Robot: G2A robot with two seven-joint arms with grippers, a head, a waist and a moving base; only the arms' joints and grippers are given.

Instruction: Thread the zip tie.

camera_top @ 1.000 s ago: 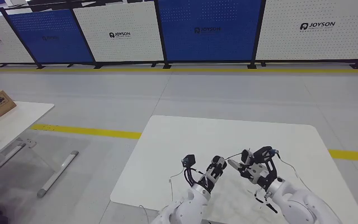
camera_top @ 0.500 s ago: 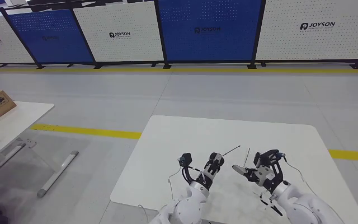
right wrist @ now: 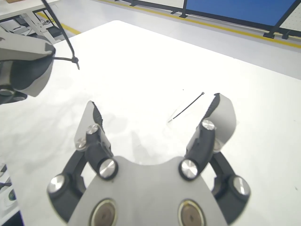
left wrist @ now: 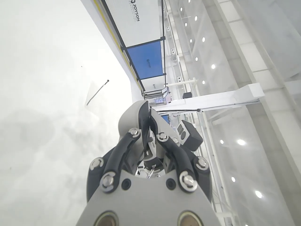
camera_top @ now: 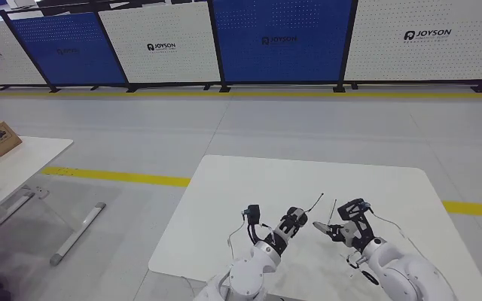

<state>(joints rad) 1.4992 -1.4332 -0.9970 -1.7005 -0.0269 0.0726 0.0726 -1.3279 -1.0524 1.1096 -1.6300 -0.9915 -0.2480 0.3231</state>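
1. Left claw. You will find the left claw (camera_top: 298, 219) over the near part of the white worktop (camera_top: 248, 180), just beside the right claw (camera_top: 326, 226) and not touching it. Its fingers are pressed together on the black zip tie (right wrist: 74, 59). In the left wrist view the strap leaves the closed fingertips (left wrist: 145, 109) as a thin straight line and ends in the small square head.

2. Zip tie. In the right wrist view the head sits just past the left claw. One short run of strap leads from the claw to the head. A longer run angles away from the head, and a short tip sticks out beyond it. You cannot tell from these views whether the strap passes through the head.

3. Right claw. The right claw is spread wide and grips nothing. The bare worktop shows between its two fingers (right wrist: 219, 109).

4. Second zip tie. A second zip tie (right wrist: 188, 106) lies flat and straight on the worktop, just ahead of the right claw and near one of its fingertips. Neither claw touches it. The left wrist view shows it lying alone, well apart from the left claw.

5. Surroundings. Blue and white pegboard panels (camera_top: 279, 38) stand behind a yellow floor line (camera_top: 113, 176).
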